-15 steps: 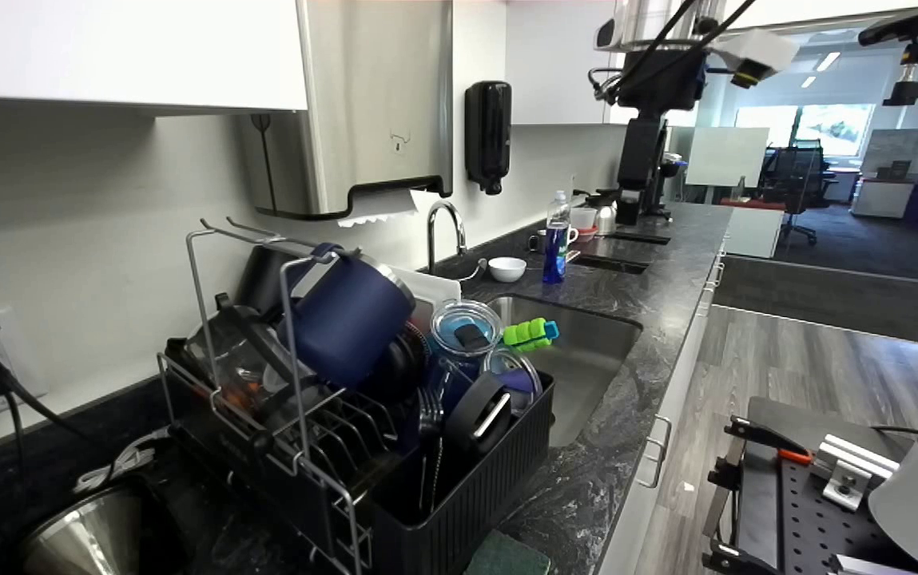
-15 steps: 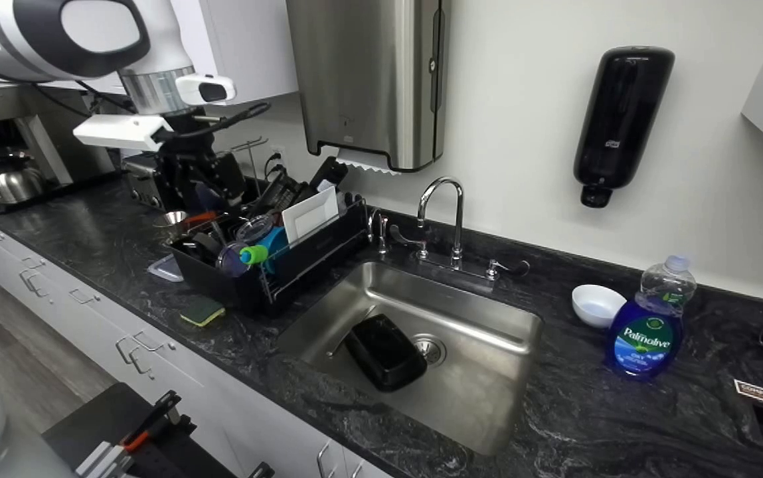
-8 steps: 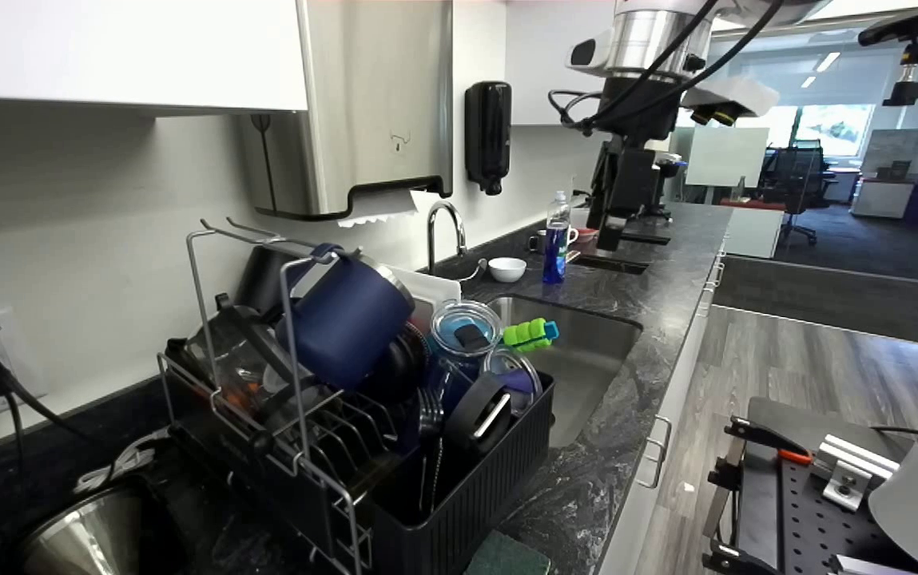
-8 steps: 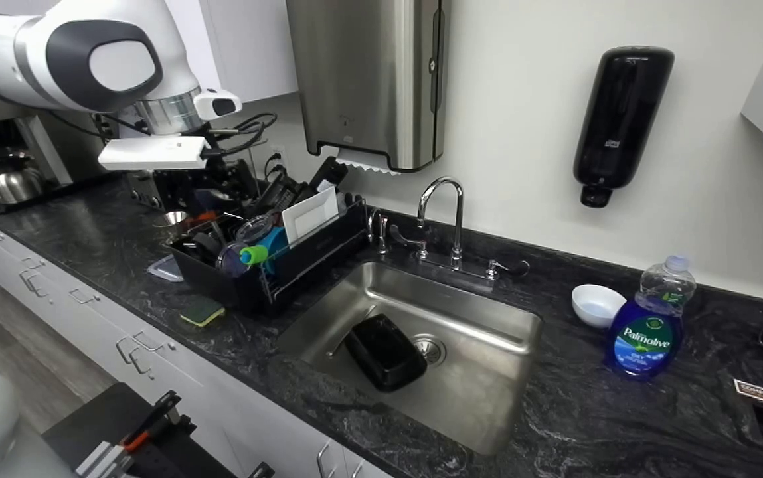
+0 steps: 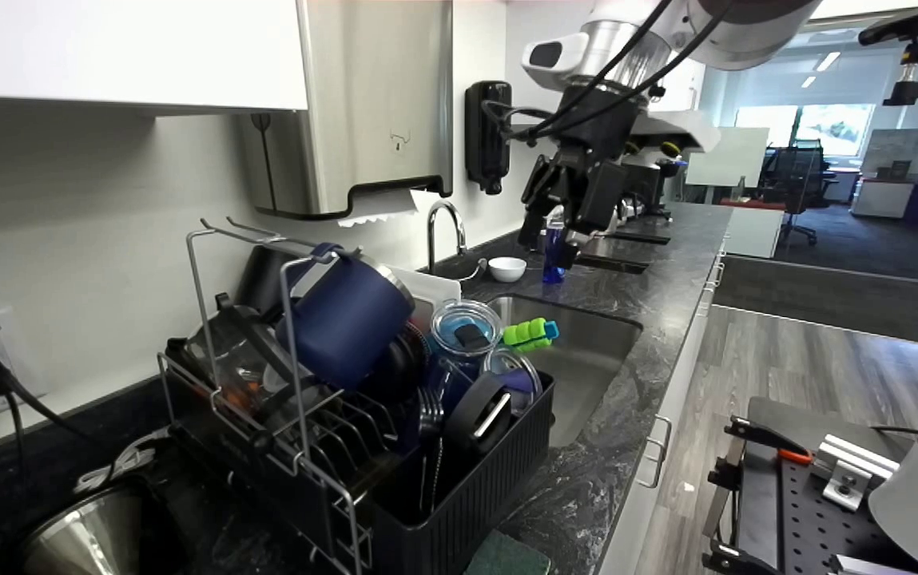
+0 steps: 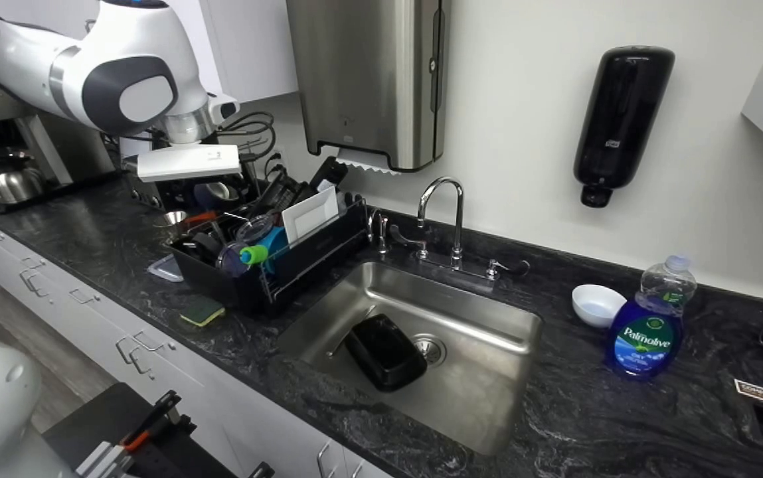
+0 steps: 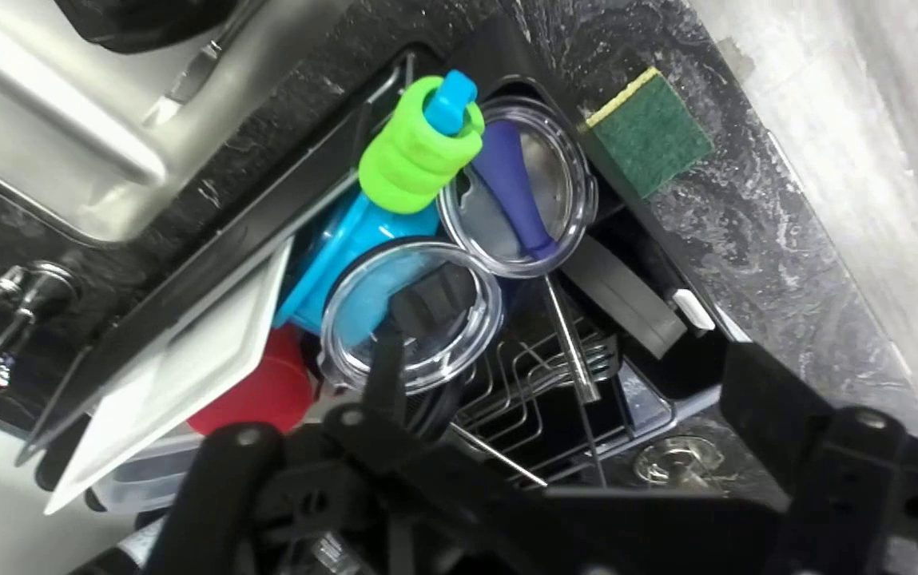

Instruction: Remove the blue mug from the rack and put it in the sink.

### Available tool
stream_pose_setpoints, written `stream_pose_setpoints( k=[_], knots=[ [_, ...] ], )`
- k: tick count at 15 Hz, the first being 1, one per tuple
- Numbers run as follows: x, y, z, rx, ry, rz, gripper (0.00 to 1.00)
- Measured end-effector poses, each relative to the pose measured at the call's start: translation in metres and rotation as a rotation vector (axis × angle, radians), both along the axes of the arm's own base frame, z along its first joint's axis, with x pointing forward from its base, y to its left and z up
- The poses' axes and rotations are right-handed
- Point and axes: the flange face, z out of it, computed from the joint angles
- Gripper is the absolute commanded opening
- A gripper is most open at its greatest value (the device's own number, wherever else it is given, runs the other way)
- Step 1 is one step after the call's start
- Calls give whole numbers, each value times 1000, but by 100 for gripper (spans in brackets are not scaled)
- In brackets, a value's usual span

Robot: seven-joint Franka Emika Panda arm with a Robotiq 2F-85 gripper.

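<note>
Navy-blue, metal-rimmed cylindrical mug [image 5: 353,319] is held tilted in black wire-framed dish rack [image 5: 478,491]; black two-fingered gripper [image 5: 546,247] is seen apart from mug, spread wide.

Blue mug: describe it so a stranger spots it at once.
Find the wall-mounted steel towel dispenser; below it in an exterior view is the dish rack. High in the rack, the blue mug sits tilted. Its navy body and silver rim set it apart from the black item behind and clear lids nearby.
</note>
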Motion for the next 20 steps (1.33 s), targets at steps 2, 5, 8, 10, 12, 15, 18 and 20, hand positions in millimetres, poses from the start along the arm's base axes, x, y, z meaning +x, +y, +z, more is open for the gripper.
stream_pose_setpoints(
  k=[2, 5, 8, 10, 12, 15, 18, 20],
  knots=[
    [12, -6, -6, 42, -1, 96, 100],
    [26, -13, -8, 91, -11, 232, 100],
    [38, -10, -6, 112, -20, 331, 100],
    [48, -9, -7, 119, -16, 368, 100],
    [58, -8, -11, 115, -12, 389, 100],
    [67, -3, -14, 103, -15, 409, 100],
    [71, 4, -13, 105, -12, 396, 100],
    [73, 6, -13, 104, -4, 377, 100]
  ],
)
